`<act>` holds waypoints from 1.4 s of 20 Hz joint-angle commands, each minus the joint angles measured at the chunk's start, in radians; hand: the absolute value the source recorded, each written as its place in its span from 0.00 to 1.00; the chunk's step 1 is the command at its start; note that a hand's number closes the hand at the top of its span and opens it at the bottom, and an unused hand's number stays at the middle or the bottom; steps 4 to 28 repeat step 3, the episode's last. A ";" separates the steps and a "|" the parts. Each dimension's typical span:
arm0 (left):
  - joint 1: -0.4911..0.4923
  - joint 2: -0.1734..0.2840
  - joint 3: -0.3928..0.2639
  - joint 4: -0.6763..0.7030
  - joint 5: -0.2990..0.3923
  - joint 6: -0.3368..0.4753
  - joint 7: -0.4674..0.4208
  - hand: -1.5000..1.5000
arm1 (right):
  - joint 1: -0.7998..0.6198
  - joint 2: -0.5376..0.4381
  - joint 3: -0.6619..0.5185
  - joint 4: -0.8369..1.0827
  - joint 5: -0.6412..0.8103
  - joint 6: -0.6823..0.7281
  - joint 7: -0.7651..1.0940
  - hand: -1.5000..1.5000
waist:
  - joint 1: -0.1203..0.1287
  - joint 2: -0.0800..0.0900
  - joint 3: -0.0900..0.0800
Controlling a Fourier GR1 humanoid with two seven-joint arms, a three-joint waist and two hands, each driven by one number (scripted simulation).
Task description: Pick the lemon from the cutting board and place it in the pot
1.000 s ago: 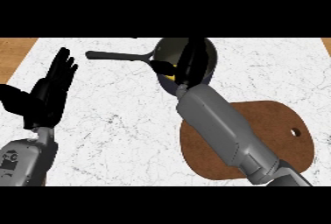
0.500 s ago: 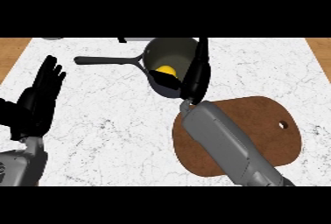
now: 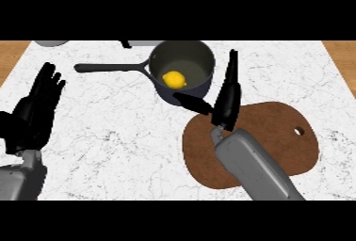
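The robot's right hand [image 3: 226, 101] sits near the middle of the view, at the upper left edge of the cutting board. Its black fingers are straight and point up toward the far edge of the counter, with the thumb sticking out to the left toward the pot. The hand is open and holds nothing. Its grey forearm [image 3: 254, 167] runs down and to the right, crossing over the cutting board to the lower edge of the view.

Just left of and above that hand stands the pot [image 3: 201, 56], dark grey and round, seen from above. The lemon [image 3: 174, 79], small and yellow, lies inside the pot on its floor, toward the lower left side. The pot's long dark handle [image 3: 111, 67] points left across the counter.

The cutting board [image 3: 278, 141] is brown, rounded, with a small hole near its right edge. It lies on the white marbled counter [image 3: 125, 141], below and right of the pot.

The left hand [image 3: 35, 113] rests at the left edge of the view, well apart from the pot, open with fingers straight and pointing up.

Along the top edge, parts of a pale object [image 3: 50, 43] show, too cut off to identify.
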 commanded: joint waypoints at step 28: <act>0.022 -0.048 -0.001 -0.011 -0.015 0.015 -0.018 0.50 | 0.074 -0.034 -0.020 -0.124 0.019 0.084 0.016 0.00 | -0.005 0.002 -0.016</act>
